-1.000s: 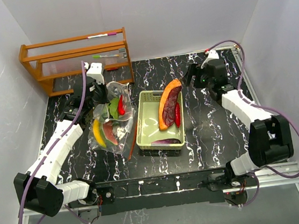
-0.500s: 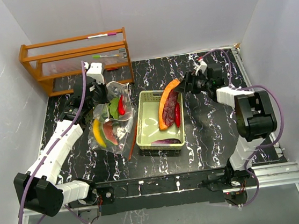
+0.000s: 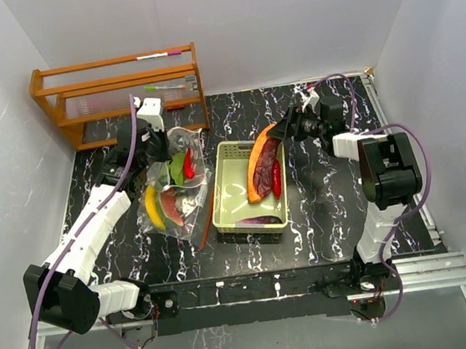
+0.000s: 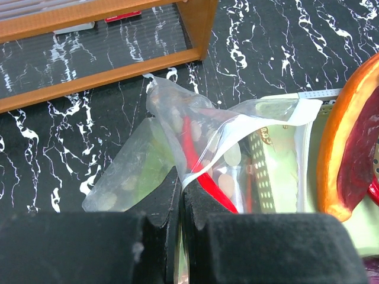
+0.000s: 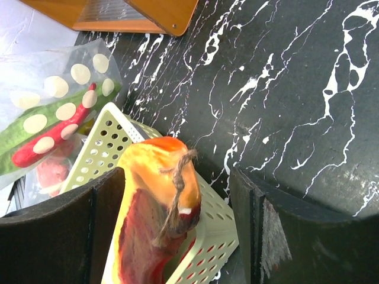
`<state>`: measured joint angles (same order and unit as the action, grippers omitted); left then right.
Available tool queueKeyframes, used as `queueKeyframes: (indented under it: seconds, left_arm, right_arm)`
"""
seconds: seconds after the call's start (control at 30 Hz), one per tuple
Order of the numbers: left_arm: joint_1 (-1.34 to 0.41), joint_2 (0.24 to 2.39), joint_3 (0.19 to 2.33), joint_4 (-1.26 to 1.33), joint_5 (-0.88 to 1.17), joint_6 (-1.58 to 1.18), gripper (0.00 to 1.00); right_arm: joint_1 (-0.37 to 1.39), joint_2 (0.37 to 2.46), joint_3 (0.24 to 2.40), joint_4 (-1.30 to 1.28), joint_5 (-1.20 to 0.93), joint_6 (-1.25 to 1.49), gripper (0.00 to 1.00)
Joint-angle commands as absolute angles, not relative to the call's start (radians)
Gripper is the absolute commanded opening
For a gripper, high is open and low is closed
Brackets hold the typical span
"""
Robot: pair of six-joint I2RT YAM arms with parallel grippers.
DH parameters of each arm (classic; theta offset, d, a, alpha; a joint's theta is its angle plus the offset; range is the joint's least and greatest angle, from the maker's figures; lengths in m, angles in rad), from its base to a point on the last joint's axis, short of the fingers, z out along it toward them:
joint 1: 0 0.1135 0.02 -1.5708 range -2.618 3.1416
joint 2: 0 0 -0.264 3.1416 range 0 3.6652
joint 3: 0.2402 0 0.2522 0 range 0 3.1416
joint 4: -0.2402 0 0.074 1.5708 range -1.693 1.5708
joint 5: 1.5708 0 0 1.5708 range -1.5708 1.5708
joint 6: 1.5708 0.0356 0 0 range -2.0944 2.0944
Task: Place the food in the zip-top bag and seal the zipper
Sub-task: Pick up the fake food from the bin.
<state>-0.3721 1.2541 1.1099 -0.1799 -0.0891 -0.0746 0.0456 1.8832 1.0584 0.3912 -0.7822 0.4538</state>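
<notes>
Pinch orange wedge [image 5: 148, 171] at upper tip with wide-spread right gripper [image 5: 174, 183]; probably light, rigid, slick. Note left gripper [image 4: 179, 207] clamped on limp bag [image 4: 195, 124] lip.

Left wrist camera first: the left gripper [image 4: 179, 198] blocks the whole bottom, its dark fingers [image 4: 249, 248] covering the lower part of the zip-top bag [image 4: 172, 118]. The orange wedge [image 4: 340, 130] gets sliced off by the right edge there, the wooden rack [image 4: 118, 72] by the top. Over to the right wrist: the wedge's lower end runs out the bottom, and the bag is cut at the left edge. From above, the aubergine [image 3: 259, 220] shows only a purple sliver against the near wall of the basket [image 3: 232, 148], and the small things on the rack are too tiny to name.
</notes>
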Motion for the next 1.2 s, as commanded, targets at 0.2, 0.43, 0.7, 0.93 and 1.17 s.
queueKeyframes:
  seconds: [0.2,0.43,0.7,0.93,1.17]
  left_arm:
    - [-0.376,1.246,1.107,-0.154,-0.095,-0.069,0.00]
    - [-0.375,1.237,1.102,-0.153,-0.099,-0.069,0.00]
    - [-0.374,1.228,1.101,-0.147,-0.099,-0.070,0.00]
    - [-0.375,1.222,1.111,-0.146,-0.083,-0.085,0.00]
    - [-0.374,1.232,1.116,-0.132,-0.055,-0.109,0.00]
  right_arm:
    - [0.049,1.933,1.135,0.544,-0.824,0.509,0.66]
    - [0.051,1.888,1.123,0.547,-0.818,0.522,0.39]
    - [0.054,1.760,1.126,0.539,-0.804,0.588,0.08]
    - [0.058,1.555,1.109,0.408,-0.735,0.581,0.08]
    - [0.082,1.356,1.093,0.376,-0.673,0.650,0.08]
